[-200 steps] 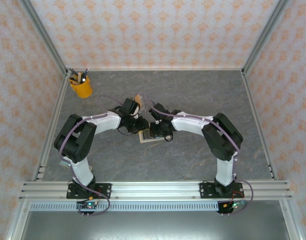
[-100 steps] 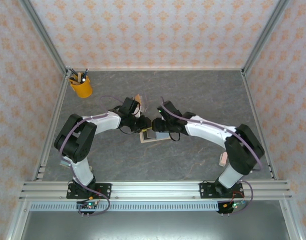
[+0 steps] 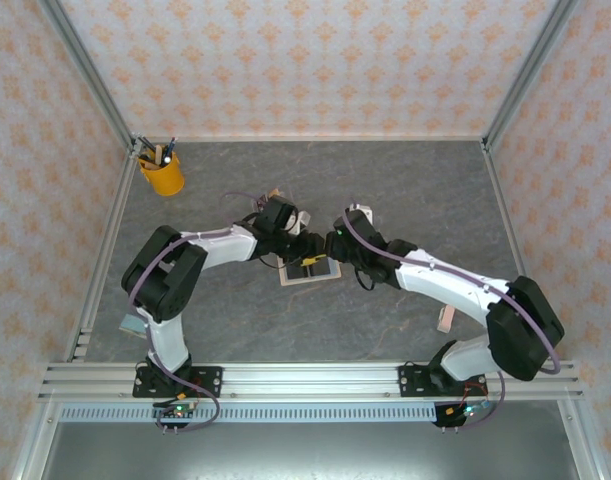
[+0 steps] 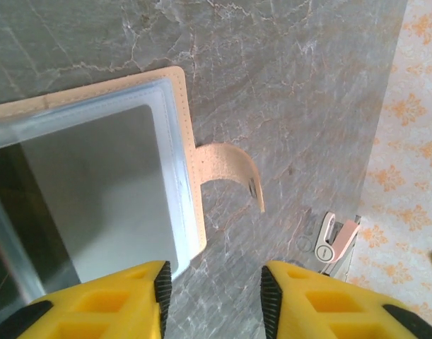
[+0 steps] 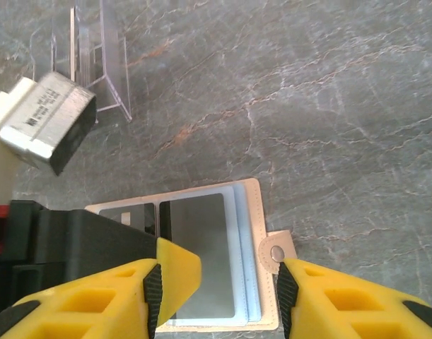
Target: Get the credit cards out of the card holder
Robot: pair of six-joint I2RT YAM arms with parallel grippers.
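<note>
Card holder (image 3: 310, 272) lies open, flat, mid-table (image 3: 415, 180). Long axis runs 9 to 3 in top view. Its tab (image 5: 279, 252) sticks out at 3 in right wrist view. Left gripper (image 4: 214, 296) hangs over the tab edge and right gripper (image 5: 219, 296) over the holder, both jaws apart, gripping nothing.

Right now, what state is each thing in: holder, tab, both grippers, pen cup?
card holder: open, lying flat.
closing tab: unfastened, curled.
left gripper: open, holding nothing.
right gripper: open, holding nothing.
pen cup: upright, pens inside.
</note>
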